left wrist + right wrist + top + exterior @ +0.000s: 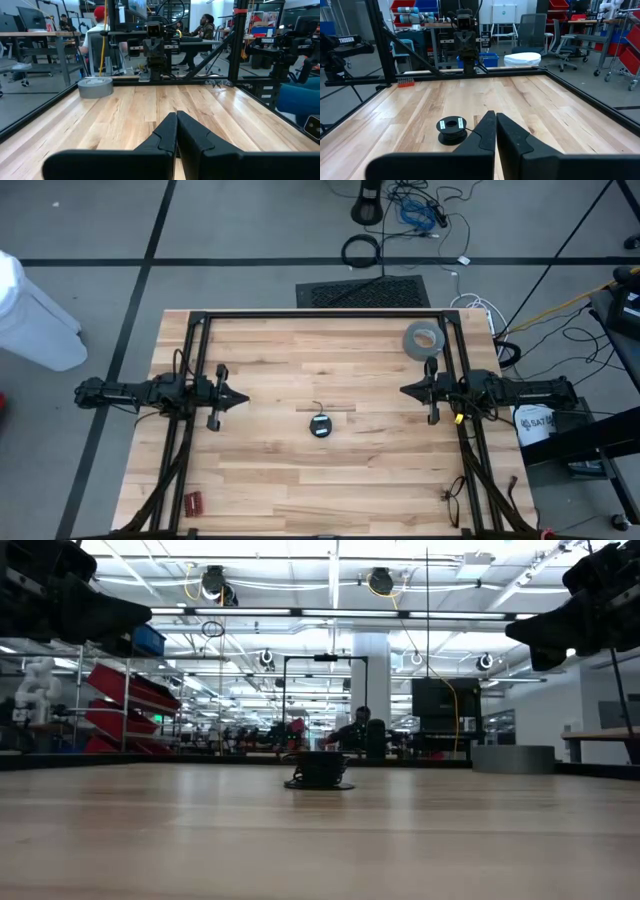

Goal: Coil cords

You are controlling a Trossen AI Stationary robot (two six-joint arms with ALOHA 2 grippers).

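Two dark arms reach level over the wooden table (300, 460) from opposite sides, the left gripper (240, 397) and the right gripper (407, 390) facing each other well apart, each with fingers pressed together and holding nothing. Between them, near the table's middle, the cords (320, 424) sit wound into a small black coil with white labels too small to read, one thin end trailing off. Farther back, a grey tape roll (424, 338) lies near the right arm.

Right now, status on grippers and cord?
Left gripper and right gripper shut, empty, apart. Cord coiled mid-table, untouched. Tape roll clear of it.
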